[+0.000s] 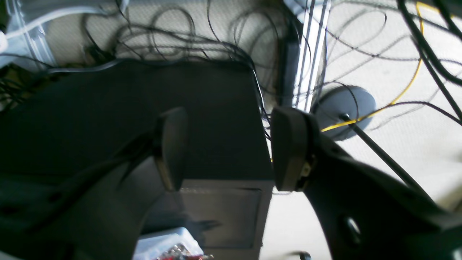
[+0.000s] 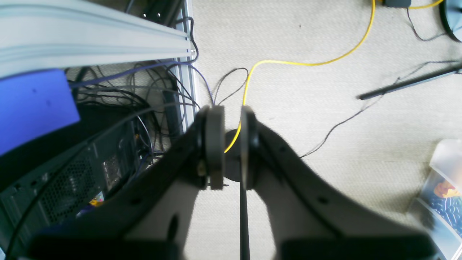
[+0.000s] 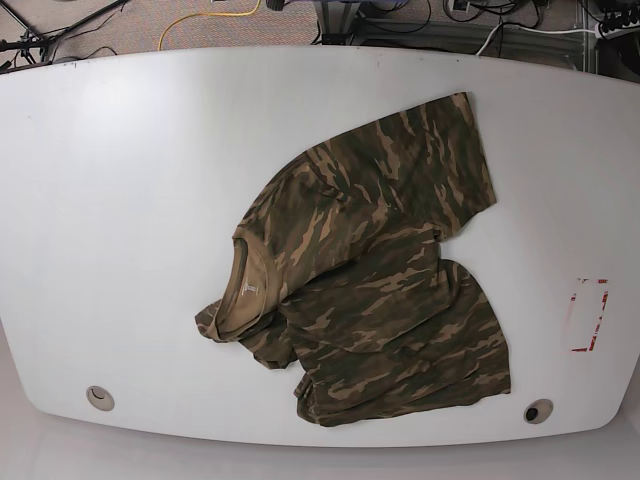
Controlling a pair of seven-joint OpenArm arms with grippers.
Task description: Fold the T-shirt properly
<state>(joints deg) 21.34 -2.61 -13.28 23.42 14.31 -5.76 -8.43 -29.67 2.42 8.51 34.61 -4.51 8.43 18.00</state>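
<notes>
– Camo T-shirt [image 3: 380, 280] was seen crumpled near table [image 3: 120, 180] ctr, collar at 9 o'clock.
– Grippers? Left gripper [image 1: 223, 148] was spread, empty; right gripper [image 2: 228, 144] nearly clenched, nothing held. Shirt should be flattened 1st.

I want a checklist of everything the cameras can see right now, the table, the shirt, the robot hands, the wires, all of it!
Surface: white table, red-outlined rectangle marking at one side.
Job's things: camouflage T-shirt lying crumpled, partly doubled over, collar showing.
Clutter: nothing seen on the table.
Grippers: left gripper open, empty; right gripper nearly shut, empty; both off the table, over the floor.
Cables: yellow cable and black wires on the carpet.
Surroundings: computer case, plastic bin.
</notes>
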